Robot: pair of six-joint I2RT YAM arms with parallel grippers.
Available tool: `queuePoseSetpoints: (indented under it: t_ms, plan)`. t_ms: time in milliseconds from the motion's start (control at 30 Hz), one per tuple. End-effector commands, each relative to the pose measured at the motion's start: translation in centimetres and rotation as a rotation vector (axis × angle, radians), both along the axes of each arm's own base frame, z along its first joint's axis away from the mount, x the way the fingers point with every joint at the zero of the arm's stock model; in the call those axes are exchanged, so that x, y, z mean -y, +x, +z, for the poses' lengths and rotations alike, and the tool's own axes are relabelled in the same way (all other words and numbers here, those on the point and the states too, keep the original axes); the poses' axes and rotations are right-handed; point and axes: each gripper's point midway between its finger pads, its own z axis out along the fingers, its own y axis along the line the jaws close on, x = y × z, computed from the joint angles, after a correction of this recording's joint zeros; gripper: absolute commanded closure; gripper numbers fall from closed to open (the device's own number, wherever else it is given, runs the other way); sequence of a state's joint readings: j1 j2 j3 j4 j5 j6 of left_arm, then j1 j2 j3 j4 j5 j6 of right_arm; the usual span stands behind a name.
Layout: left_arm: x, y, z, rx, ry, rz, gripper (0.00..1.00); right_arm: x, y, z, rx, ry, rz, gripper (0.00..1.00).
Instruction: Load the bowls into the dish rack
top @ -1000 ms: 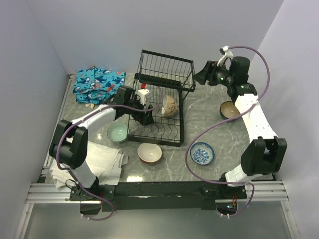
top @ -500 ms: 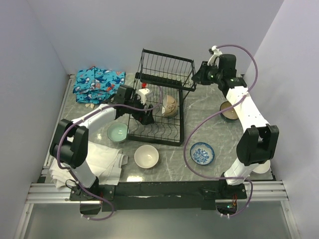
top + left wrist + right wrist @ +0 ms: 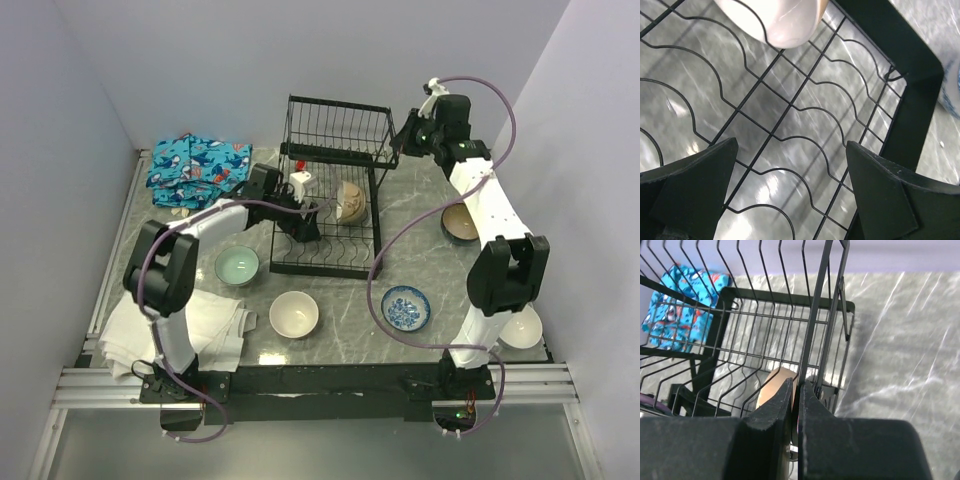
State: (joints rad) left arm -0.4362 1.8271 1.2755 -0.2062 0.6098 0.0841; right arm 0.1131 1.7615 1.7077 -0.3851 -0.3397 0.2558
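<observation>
black dish rack (image 3: 322,270) shifts toward 1 o'clock
right fingers (image 3: 771,412) just pinched its wire, steadying it; left fingers (image 3: 692,187) spread.

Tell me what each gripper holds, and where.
Right gripper: shut on the black wire dish rack, pinching an upright bar at its back section's end. Left gripper: open, holding nothing.

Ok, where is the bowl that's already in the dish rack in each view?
Top external: bowl mid-picture, inside the dish rack.
Left wrist: top edge, pale, above the wire floor.
Right wrist: lower middle, tan, behind the wires.
Shared landmark: the dish rack's black wires.
</observation>
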Motion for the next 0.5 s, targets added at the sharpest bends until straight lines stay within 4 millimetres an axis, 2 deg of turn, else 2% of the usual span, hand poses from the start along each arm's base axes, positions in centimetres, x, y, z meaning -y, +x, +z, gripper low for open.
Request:
queuePoseSetpoints:
  t_ms: [0, 33, 67, 100, 133, 200, 233, 300, 333, 400, 467]
  plan:
    - [3.2, 6.8, 8.0, 0.358, -0.143, -0.052, 0.04, -0.9, 2.3, 9.7, 0.353, -0.047, 0.115, 1.0]
    - [3.6, 7.3, 8.1, 0.364, -0.158, -0.054, 0.04, -0.8, 2.4, 9.8, 0.359, -0.052, 0.111, 1.0]
    - [3.9, 7.8, 6.9, 0.344, -0.158, -0.052, 0.04, -0.8, 2.6, 10.2, 0.369, -0.052, 0.111, 1.0]
    - [4.4, 8.2, 7.3, 0.341, -0.18, -0.054, 0.03, -0.7, 2.8, 10.0, 0.365, -0.052, 0.106, 1.0]
    - [4.8, 8.6, 6.2, 0.321, -0.183, -0.056, 0.04, -0.7, 2.9, 9.9, 0.366, -0.053, 0.105, 1.0]
    - [5.8, 9.3, 6.7, 0.327, -0.226, -0.059, 0.04, -0.4, 3.3, 9.5, 0.36, -0.06, 0.098, 1.0]
    - [6.2, 9.6, 5.7, 0.308, -0.231, -0.061, 0.04, -0.3, 3.4, 9.5, 0.361, -0.065, 0.095, 1.0]
    - [7.3, 10.2, 6.5, 0.327, -0.27, -0.069, 0.03, 0.0, 3.7, 9.4, 0.365, -0.075, 0.09, 1.0]
    - [7.8, 10.2, 5.8, 0.289, -0.284, -0.061, 0.04, 0.2, 3.8, 9.5, 0.372, -0.087, 0.089, 1.0]
    - [9.0, 10.5, 6.5, 0.304, -0.304, -0.073, 0.03, 0.4, 4.2, 9.7, 0.382, -0.091, 0.082, 1.0]
    - [9.8, 10.6, 6.3, 0.299, -0.315, -0.075, 0.03, 0.8, 5.0, 9.7, 0.383, -0.092, 0.076, 1.0]
